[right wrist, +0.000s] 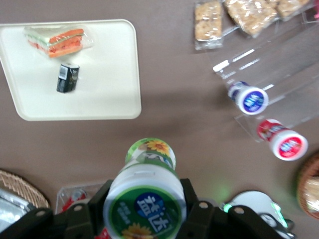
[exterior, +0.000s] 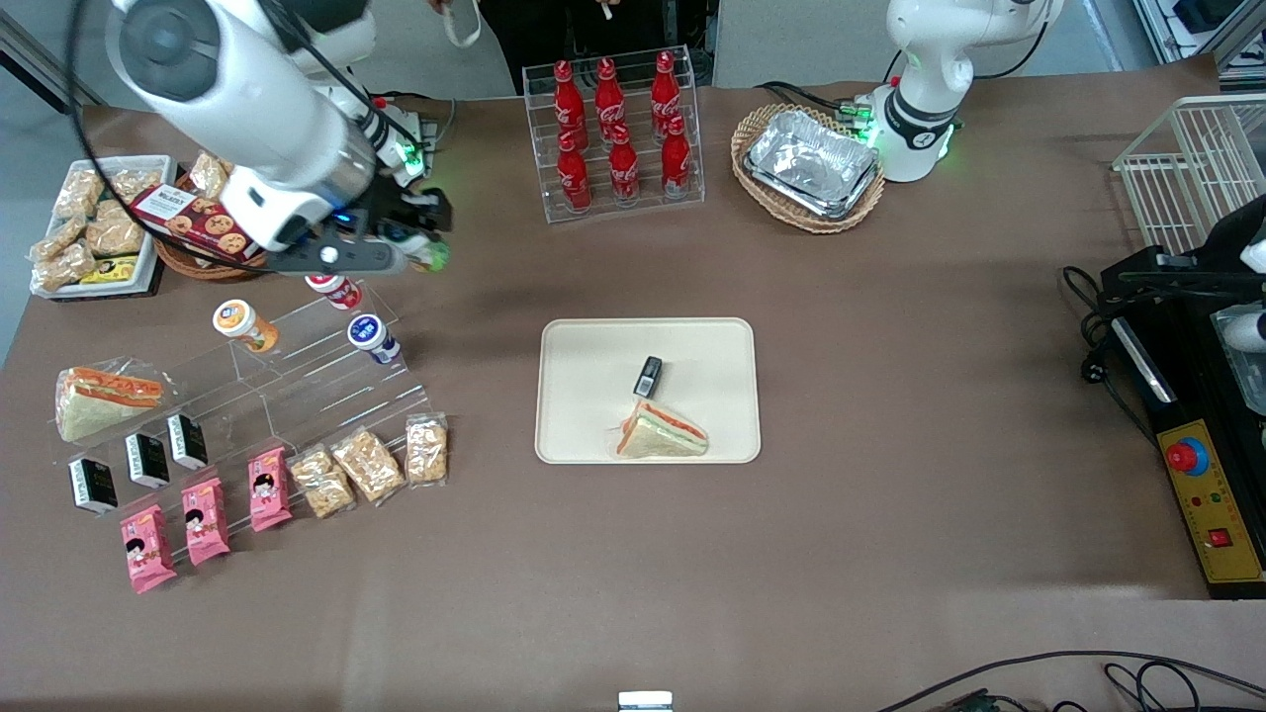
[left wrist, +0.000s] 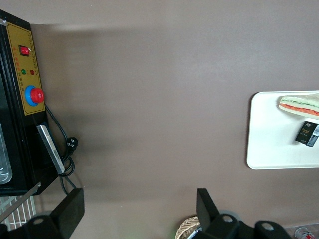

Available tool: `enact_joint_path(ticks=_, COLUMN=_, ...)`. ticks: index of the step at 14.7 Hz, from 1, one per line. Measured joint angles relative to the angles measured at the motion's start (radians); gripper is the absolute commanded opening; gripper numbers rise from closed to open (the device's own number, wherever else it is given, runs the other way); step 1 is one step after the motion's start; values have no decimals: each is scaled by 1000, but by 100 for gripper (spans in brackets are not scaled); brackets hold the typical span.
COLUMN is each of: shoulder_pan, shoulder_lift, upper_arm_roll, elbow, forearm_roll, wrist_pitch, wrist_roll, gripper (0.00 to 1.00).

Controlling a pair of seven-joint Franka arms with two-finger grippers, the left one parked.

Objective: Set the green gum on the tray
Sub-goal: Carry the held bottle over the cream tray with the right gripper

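My right gripper [right wrist: 147, 205] is shut on the green gum [right wrist: 146, 198], a white-rimmed canister with a green round lid label; one black finger [right wrist: 101, 200] presses on each side. In the front view the gripper [exterior: 420, 242] hangs above the table, farther from the front camera than the clear stepped stand, with a bit of the green gum [exterior: 433, 259] showing at its tip. The cream tray [exterior: 593, 381] lies mid-table, well apart from the gripper, and also shows in the right wrist view [right wrist: 104, 74] and the left wrist view [left wrist: 269, 134].
On the tray lie a wrapped sandwich [exterior: 661, 433] and a small black box [exterior: 648, 376]. The stand holds an orange-lidded canister [exterior: 237, 321], a blue-lidded one [exterior: 371, 334] and a red-lidded one [exterior: 331, 287]. A cola bottle rack [exterior: 613, 129] and a basket of foil trays [exterior: 811, 163] stand farther back.
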Motion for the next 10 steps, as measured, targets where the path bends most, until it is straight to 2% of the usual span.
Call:
enact_joint_path(ticks=7, shoulder_pan=129, shoulder_lift=59, upper_arm_roll=2, elbow=-300, forearm_roll=0, wrist_pitch=459, wrist_roll=116, gripper=38)
enact_joint_path(ticks=10, shoulder_pan=194, shoulder_lift=114, upper_arm_roll=2, elbow=-399, forearm_roll=-20, wrist_pitch=639, wrist_roll=189, gripper=38)
